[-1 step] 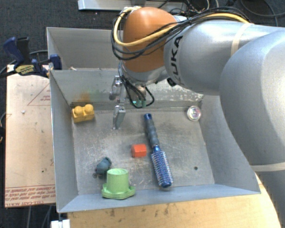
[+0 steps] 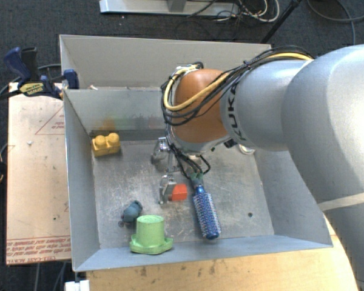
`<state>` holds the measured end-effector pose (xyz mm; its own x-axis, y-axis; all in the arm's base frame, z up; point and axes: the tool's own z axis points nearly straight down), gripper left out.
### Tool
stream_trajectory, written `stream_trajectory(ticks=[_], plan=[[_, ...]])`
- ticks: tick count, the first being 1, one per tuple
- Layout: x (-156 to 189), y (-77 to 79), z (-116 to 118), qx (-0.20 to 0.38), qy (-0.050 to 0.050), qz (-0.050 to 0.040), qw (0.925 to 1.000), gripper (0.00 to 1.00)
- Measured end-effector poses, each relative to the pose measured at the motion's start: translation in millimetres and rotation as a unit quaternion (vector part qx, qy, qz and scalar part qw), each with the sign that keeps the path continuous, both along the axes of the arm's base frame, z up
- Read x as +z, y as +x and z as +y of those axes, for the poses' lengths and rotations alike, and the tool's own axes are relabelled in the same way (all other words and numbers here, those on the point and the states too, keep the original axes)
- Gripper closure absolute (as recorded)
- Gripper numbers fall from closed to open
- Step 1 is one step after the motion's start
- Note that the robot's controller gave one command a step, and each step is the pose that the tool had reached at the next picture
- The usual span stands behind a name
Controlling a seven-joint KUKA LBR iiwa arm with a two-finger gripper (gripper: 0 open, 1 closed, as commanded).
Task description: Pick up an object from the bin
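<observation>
My gripper (image 2: 164, 171) hangs low over the middle of the bin floor, below the orange wrist cover, and it is open. One metal fingertip (image 2: 159, 153) is toward the back and the other (image 2: 167, 190) toward the front, with bare floor between them. A small orange-red block (image 2: 180, 192) lies just right of the front fingertip, beside it and not between the fingers. A blue hairbrush (image 2: 205, 214) lies right of the block, its bristled head pointing to the bin's front.
A light green cup-like piece (image 2: 150, 233) stands at the front wall, with a small grey-blue thing (image 2: 132, 211) just left of it. A yellow block (image 2: 105, 144) lies at the back left. The arm covers the bin's right back part.
</observation>
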<state>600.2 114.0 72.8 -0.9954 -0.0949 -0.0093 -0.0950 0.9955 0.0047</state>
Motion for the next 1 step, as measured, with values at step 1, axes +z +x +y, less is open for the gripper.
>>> stream_trajectory(ticks=[1], plan=[[3.2,-40.2,-44.3,-0.009,0.001,-0.005,0.9999,0.0]])
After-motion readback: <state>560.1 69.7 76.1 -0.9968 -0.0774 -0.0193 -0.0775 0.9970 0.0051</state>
